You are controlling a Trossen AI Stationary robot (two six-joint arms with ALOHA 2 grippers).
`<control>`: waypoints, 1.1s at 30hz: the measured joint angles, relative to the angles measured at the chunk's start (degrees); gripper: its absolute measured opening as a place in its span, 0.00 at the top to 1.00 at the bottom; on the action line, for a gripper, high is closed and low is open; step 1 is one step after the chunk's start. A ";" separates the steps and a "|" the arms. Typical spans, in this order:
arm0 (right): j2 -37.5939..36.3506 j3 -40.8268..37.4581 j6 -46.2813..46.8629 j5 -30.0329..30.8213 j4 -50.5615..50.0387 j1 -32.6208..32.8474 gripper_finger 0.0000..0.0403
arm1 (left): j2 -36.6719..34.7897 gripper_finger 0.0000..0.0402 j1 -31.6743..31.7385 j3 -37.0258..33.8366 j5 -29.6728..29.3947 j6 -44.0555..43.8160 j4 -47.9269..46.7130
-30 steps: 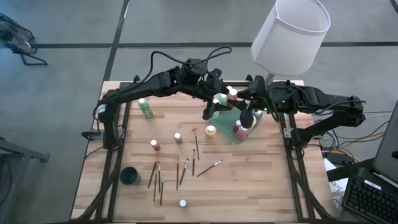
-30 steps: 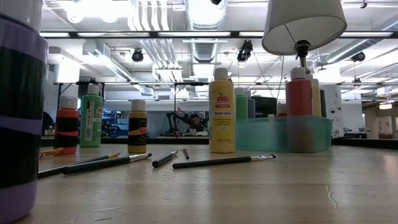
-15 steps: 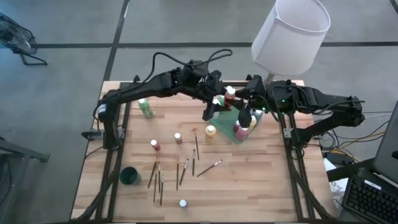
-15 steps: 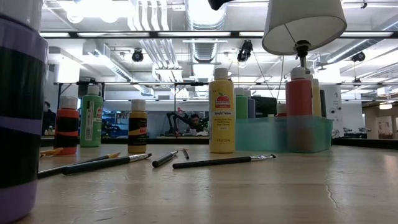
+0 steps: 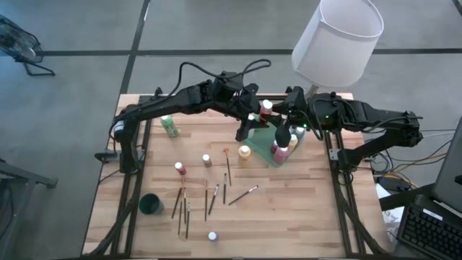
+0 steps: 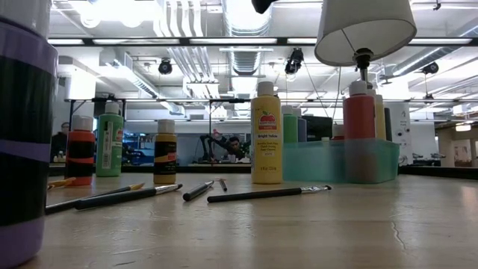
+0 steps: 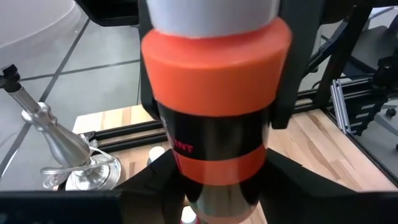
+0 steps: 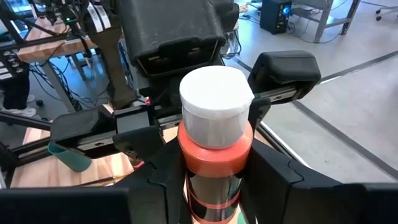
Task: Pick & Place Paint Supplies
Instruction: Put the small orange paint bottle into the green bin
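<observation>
An orange paint bottle with a white cap and a black label hangs upright high above the translucent green tray. Both grippers are shut on it. My left gripper reaches in from the table's left, my right gripper from the right. Several bottles stand in the tray, a red one among them. A yellow bottle stands on the table beside the tray. Red, brown and green bottles stand farther left. Several brushes lie flat near the middle. My left gripper has the bottle's lower body between its two fingers, one on each side. It comes nearly level from the table's left. The bottle stands upright, clear of the tray. My right gripper pinches the body just under the orange shoulder between its two fingers, nearly level from the table's right.
A lamp with a white shade stands at the far right, its metal foot behind the tray. A dark green cup sits near the left front. A purple bottle stands at the near edge.
</observation>
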 joint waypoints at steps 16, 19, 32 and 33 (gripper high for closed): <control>-1.86 1.66 6.62 -5.39 -7.33 -0.04 0.46 | -0.09 0.62 0.30 0.70 -0.92 2.88 -8.27; -2.34 2.91 8.12 -6.33 -10.06 -0.08 0.39 | -0.20 0.62 0.35 0.87 -1.40 4.51 -12.12; -0.07 2.89 7.91 -5.46 -9.94 -1.15 0.27 | -0.06 0.62 0.31 0.87 -4.78 6.12 -18.49; 0.31 2.89 7.73 -5.28 -9.96 -1.32 0.27 | -0.06 0.62 0.31 0.87 -4.86 6.12 -18.49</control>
